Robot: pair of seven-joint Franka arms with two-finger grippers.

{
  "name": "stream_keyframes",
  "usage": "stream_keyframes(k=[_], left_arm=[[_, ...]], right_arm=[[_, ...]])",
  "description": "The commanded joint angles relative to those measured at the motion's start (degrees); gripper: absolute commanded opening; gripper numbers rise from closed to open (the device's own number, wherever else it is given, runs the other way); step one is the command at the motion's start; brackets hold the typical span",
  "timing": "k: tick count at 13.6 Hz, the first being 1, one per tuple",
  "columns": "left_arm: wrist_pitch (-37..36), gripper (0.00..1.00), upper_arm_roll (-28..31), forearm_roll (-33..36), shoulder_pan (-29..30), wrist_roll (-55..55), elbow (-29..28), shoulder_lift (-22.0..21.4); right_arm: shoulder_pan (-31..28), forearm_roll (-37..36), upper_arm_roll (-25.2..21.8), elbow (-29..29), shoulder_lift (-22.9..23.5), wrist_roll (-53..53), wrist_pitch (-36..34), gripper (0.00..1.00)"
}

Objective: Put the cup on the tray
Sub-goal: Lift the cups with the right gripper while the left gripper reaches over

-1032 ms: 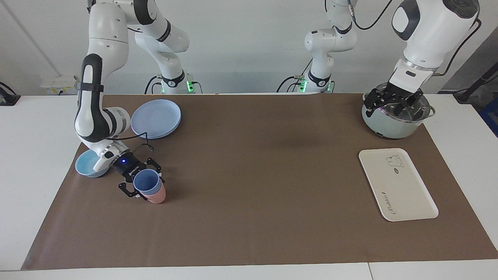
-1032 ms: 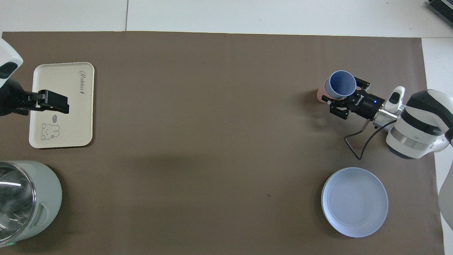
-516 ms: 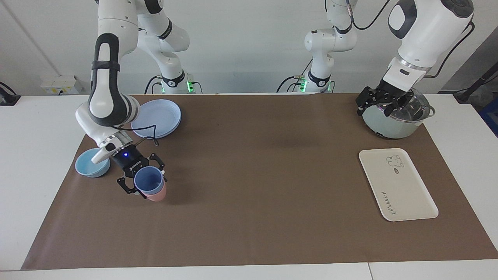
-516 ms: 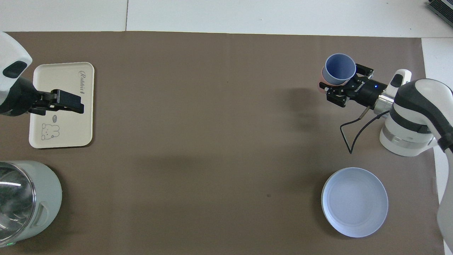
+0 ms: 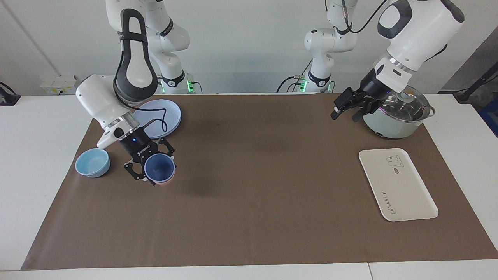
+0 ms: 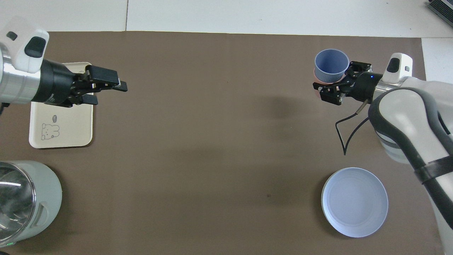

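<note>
Right end effector point(image 5: 153, 171) is clamped on the cup point(image 5: 159, 168) and has come up off the table point(image 5: 249, 233) over the last second; the cup was low by the bowl point(image 5: 92, 162) before, now it hangs raised over the mat toward the right arm's end, tipped so its mouth faces the facing camera. The salmon-pink cup point(image 5: 165, 182) shows as a sliver under the blue one in both views, so it looks nested and lifted along with it, though I can't tell if it is actually stuck on. That matters: judged from here, two cups may travel instead of one. Left end effector point(image 5: 344, 110) has swung away from the pot point(image 5: 397, 116) and out over the mat toward the middle, fingers spread wide, holding nothing; in the overhead view it covers the tray's corner. Tray point(image 5: 397, 184) sits bare at the left arm's end, well apart from the cup. Plate point(image 5: 157, 118) untouched. Reads as pick done, transport or a handover next; placement not yet done.
</note>
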Motion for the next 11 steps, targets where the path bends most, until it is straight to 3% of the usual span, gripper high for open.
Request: stream_keyframes(k=[1,4,7,11], left_arm=[[8.6,0.99,0.7,-4.4,-6.8,-6.5,0.2,3.7],[15.8,0.97,0.7,-9.1,-13.2,-9.2,1.4,6.8],[27.0,0.90,0.7,-13.4,-20.1,-9.5,1.4,10.0],[35.7,0.78,0.7,-13.1,-23.9,-11.9,2.3,13.6]], right_arm=[[3.3,-15.0,-0.3,1.3,-1.5,14.7,0.1,0.00],[8.1,-32.3,-0.2,3.3,-1.6,32.3,-1.2,0.00],[11.5,-49.0,0.2,8.1,-1.2,45.7,-8.4,0.00],[14.0,-57.3,0.4,10.8,-1.1,49.2,-14.3,0.00]])
